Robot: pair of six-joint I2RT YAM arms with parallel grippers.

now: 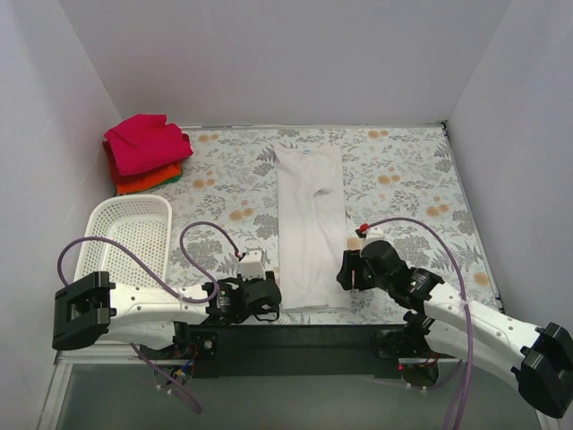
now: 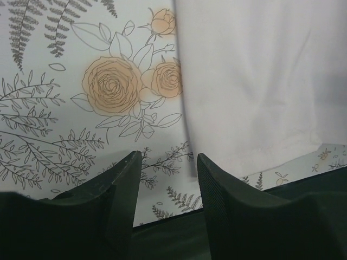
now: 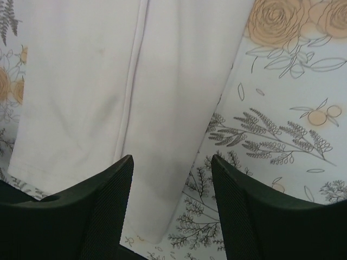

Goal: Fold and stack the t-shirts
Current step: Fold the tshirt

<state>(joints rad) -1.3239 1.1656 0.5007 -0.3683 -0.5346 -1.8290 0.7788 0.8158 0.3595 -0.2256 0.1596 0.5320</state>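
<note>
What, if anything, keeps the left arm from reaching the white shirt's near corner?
Probably nothing: the left gripper sits open just beside the white shirt at its near left edge, only bare tablecloth between.

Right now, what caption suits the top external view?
The left gripper and right gripper, both open, flank a white t-shirt folded lengthwise on the floral table.
</note>
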